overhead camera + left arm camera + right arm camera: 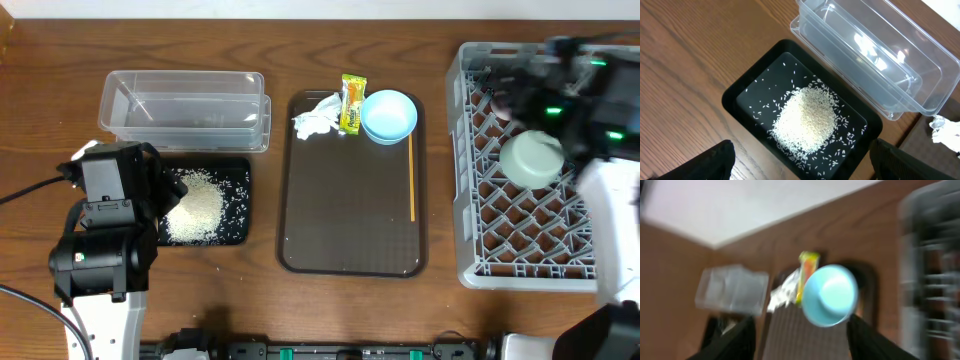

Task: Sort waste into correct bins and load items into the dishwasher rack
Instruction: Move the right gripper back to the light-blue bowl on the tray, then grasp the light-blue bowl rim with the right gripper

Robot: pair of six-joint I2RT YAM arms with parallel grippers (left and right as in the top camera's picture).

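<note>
We judge the task to be about half done. The heap of rice grains [807, 117] lies in the black tray [740, 97], with loose grains around it, so this waste is sorted. One pale mint bowl [532, 158] sits upside down in the grey dishwasher rack [475, 170]. On the brown serving tray [350, 230] we find the crumpled tissue [315, 120], the yellow-green snack wrapper [352, 103], the light-blue bowl [388, 115] and the thin orange stick [412, 180], all not yet handled. The clear container [185, 105] holds nothing. We cannot see the plate or the pink cup; the right arm hides a part of the rack.

The left gripper [802, 162] hangs above the black tray, fingers wide apart and nothing between them. The right gripper [805, 340] is blurred; its fingers look spread and carry nothing.

The wrapper touches the bowl's rim and the tissue lies just beside the wrapper, so this corner is tight. The stick runs close along the serving tray's raised right edge. The near half of the rack floor is free.
</note>
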